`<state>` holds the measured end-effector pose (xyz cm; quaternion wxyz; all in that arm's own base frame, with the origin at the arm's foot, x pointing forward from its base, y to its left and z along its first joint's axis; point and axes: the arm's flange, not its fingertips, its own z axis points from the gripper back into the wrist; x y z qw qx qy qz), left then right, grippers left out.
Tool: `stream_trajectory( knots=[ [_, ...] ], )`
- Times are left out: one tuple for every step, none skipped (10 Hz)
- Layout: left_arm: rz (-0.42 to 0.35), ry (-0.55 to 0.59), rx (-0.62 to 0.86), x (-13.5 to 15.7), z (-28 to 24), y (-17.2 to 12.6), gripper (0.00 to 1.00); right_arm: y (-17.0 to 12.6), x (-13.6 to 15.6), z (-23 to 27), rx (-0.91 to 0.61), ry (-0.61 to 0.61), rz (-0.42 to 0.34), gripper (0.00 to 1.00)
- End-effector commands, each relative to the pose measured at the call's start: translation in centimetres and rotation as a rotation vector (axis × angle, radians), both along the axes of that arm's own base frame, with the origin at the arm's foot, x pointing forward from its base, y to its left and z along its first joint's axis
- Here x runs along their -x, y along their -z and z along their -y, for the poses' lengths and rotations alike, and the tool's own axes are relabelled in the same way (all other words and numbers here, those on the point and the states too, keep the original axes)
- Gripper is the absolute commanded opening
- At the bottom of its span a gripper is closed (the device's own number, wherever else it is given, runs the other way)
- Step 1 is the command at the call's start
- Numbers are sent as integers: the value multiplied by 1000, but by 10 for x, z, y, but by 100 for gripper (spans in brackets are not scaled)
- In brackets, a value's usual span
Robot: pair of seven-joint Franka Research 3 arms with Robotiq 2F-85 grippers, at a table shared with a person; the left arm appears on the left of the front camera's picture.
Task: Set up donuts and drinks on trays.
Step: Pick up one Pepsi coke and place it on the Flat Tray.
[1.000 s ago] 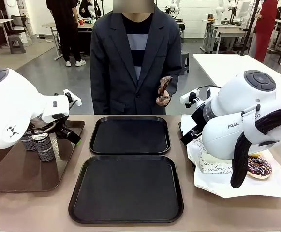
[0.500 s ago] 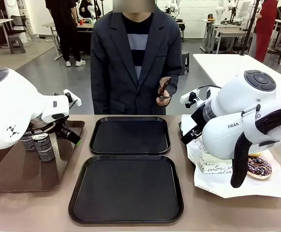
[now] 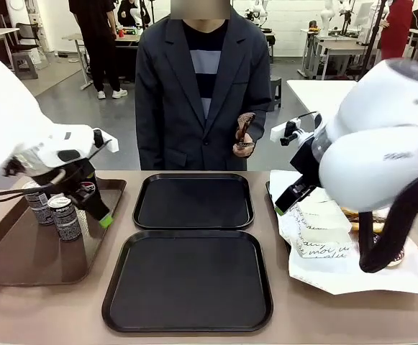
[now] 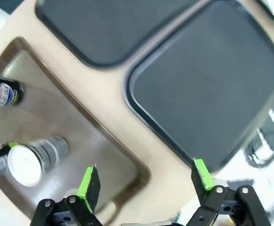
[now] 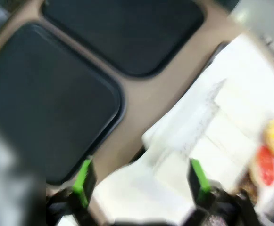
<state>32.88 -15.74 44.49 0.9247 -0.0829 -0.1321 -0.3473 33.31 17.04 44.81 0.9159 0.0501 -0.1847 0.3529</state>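
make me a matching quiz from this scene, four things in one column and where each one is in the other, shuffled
Things
1. Pepsi cans
2. chocolate donut
3. white paper sheet
4. near black tray

Places
A. lying on the white paper
B. in the middle, on the robot's side
C. standing on the brown tray
D. at the robot's right side

Pairs: 1-C, 2-A, 3-D, 4-B

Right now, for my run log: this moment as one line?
left end effector: open, over brown tray edge | right end effector: open, over white paper | far tray, near tray: bare | person's hand: holds glossy brown object
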Motion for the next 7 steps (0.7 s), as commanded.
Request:
stream_trajectory(
  knots=[
    [-32, -6, 11, 80, -47, 37, 100, 69, 137, 73, 11, -61, -107, 100],
    [0, 0, 0, 0, 0, 0, 100, 75, 126, 72, 229, -30, 25, 100],
    [0, 0, 0, 0, 0, 0, 100, -10, 18, 4, 6, -27, -71, 100],
    [0, 0, 0, 0, 0, 0, 100, -10, 18, 4, 6, -27, -71, 100],
    [0, 0, 0, 0, 0, 0, 100, -10, 18, 4, 6, -27, -71, 100],
    [-17, 3, -9, 8, -4, -8, 100, -17, 27, 14, 71, -29, -71, 100],
    [-76, -118, 248, 1, -32, -10, 100, -14, 16, 57, -219, 15, -153, 100]
  ],
)
